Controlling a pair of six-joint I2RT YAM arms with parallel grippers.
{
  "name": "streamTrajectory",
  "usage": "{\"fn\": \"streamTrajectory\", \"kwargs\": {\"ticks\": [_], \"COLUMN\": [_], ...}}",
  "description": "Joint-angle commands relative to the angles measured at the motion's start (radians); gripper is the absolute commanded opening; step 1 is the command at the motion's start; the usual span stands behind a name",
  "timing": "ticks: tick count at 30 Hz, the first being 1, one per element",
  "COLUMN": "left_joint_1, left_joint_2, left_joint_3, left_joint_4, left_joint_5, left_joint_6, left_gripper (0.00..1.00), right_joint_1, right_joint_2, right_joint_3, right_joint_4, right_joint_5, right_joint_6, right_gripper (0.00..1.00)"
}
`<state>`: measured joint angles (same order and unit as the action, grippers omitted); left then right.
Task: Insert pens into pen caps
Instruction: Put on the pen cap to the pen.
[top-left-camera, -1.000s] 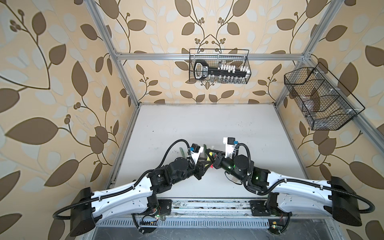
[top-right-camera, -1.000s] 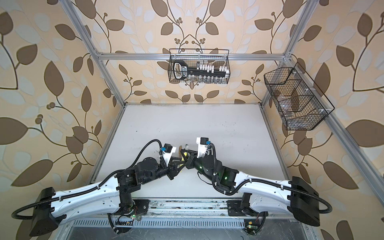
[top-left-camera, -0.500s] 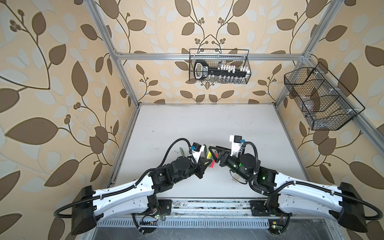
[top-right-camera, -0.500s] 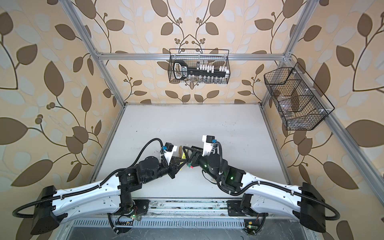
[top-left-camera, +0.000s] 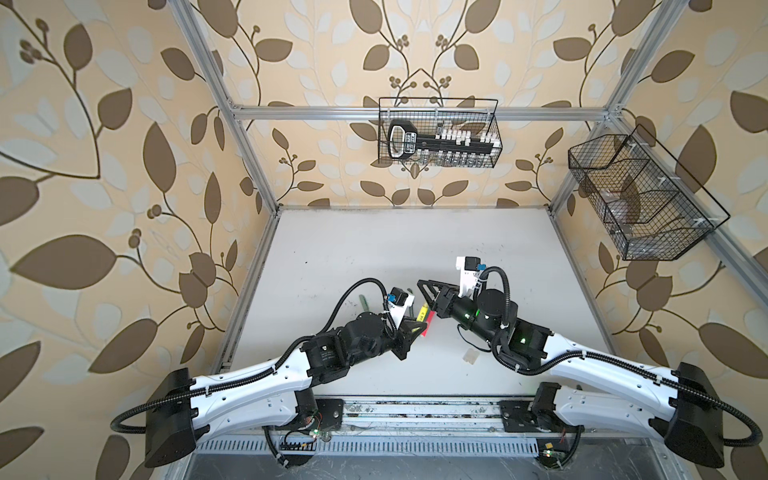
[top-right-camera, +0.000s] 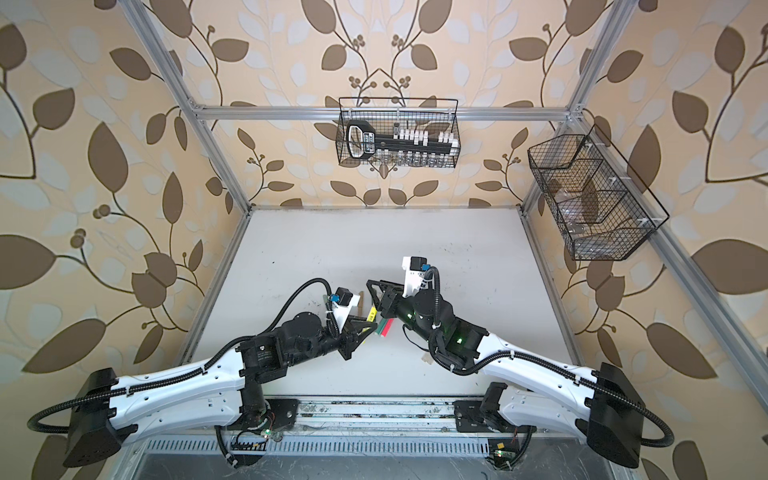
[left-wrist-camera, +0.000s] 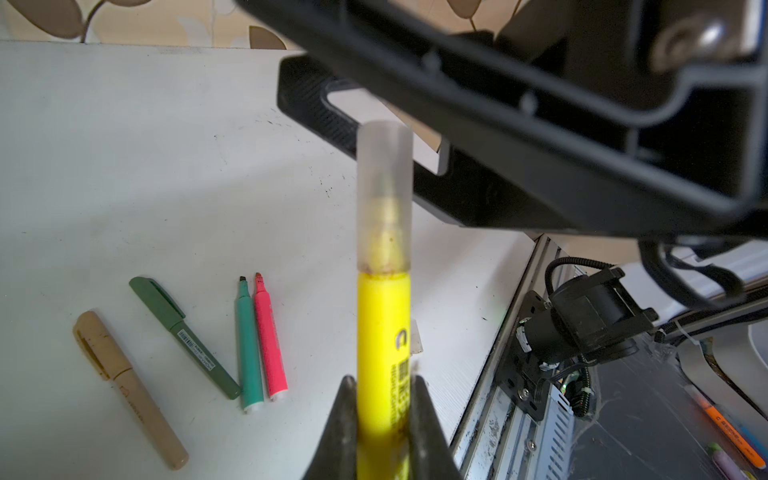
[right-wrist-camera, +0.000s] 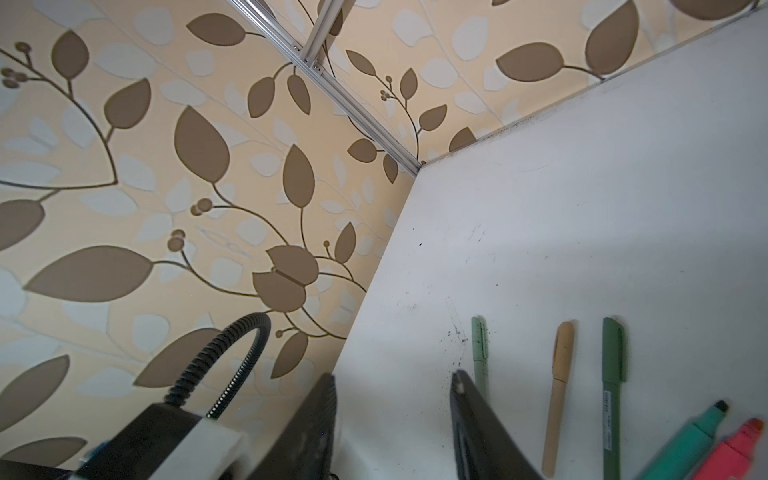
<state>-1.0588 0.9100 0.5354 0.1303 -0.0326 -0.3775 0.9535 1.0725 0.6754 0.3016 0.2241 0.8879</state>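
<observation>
- In both top views, my left fingers (top-left-camera: 409, 334) (top-right-camera: 353, 328) are shut tight on the yellow marker (top-left-camera: 422, 311) (top-right-camera: 372, 313). They hold it over the front middle of the counter (top-left-camera: 374, 249).
- My right fingers (top-left-camera: 434, 284) (top-right-camera: 382, 284) are just beside the marker's far end. They are spread apart with nothing in them.
- The pink marker (top-left-camera: 427, 325) lies on the counter below the two sets of fingers. In a top view the green marker (top-right-camera: 379, 327) lies right beside it.
- A small flat tan patch lies alone on the counter on my right side, apart from the markers.
- In the left wrist view, the left fingers (left-wrist-camera: 345, 415) squeeze the yellow marker (left-wrist-camera: 384, 328) from both sides. A clear cap (left-wrist-camera: 384, 187) sits over its tip.
- The right fingers (left-wrist-camera: 498, 137) show as a big black shape just past that capped end. I cannot tell if they touch it.
- On the counter I see the tan pen (left-wrist-camera: 129, 386) and the dark green pen (left-wrist-camera: 183, 336), both with caps on.
- The green marker (left-wrist-camera: 248, 349) and the pink marker (left-wrist-camera: 269, 340) lie side by side with bare tips.
- In the right wrist view, the right fingers (right-wrist-camera: 473, 415) stand wide open and the gap is empty.
- Past them the sage green pen (right-wrist-camera: 479, 353), the tan pen (right-wrist-camera: 559, 382) and the dark green pen (right-wrist-camera: 613, 374) lie in a row, apart, each with its cap on.
- The green marker (right-wrist-camera: 685, 440) and the pink marker (right-wrist-camera: 735, 449) lie together at the edge, a bit blurry, tips bare.
</observation>
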Motion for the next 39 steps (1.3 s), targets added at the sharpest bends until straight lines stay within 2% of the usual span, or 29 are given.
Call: {"fn": "streamTrajectory", "kwargs": {"ticks": [1,5,9,15,17,19,21,25,31,35,39], "left_joint_1": [0.004,0.005,0.004,0.064,0.138,0.250,0.308,0.312,0.312,0.313,0.313], "left_joint_2": [-0.003,0.006,0.024,0.048,0.053,0.069,0.084,0.120,0.145,0.150,0.136], "left_joint_3": [0.025,0.047,0.085,0.157,0.180,0.210,0.247,0.359,0.372,0.405,0.437], "left_joint_4": [0.022,0.007,-0.006,0.035,0.068,0.109,0.131,0.009,0.052,0.051,-0.037], "left_joint_5": [-0.003,-0.035,-0.084,-0.136,-0.069,0.100,0.186,0.060,-0.213,-0.286,-0.232], "left_joint_6": [0.014,0.007,0.018,0.048,0.036,-0.015,-0.037,0.038,0.152,0.157,0.143], "left_gripper": [0.00,0.00,0.00,0.00,0.00,0.00,0.00,0.00,0.00,0.00,0.00], "right_joint_1": [0.005,0.026,0.040,0.084,0.105,0.122,0.134,0.154,0.227,0.274,0.239], "right_joint_2": [0.019,0.018,0.017,0.021,0.018,0.008,0.005,0.032,0.118,0.159,0.143], "right_joint_3": [0.027,0.015,-0.008,-0.040,-0.062,-0.095,-0.118,-0.124,-0.088,-0.049,-0.051], "right_joint_4": [-0.017,-0.033,-0.038,0.002,0.044,0.092,0.130,0.181,0.223,0.222,0.172], "right_joint_5": [-0.022,0.001,0.014,0.011,0.000,0.008,0.004,-0.031,-0.047,-0.029,0.002], "right_joint_6": [-0.002,-0.003,0.010,0.005,-0.005,-0.007,-0.013,-0.004,0.065,0.057,0.034], "right_gripper": [0.31,0.20,0.01,0.00,0.00,0.00,0.00,0.00,0.00,0.00,0.00]}}
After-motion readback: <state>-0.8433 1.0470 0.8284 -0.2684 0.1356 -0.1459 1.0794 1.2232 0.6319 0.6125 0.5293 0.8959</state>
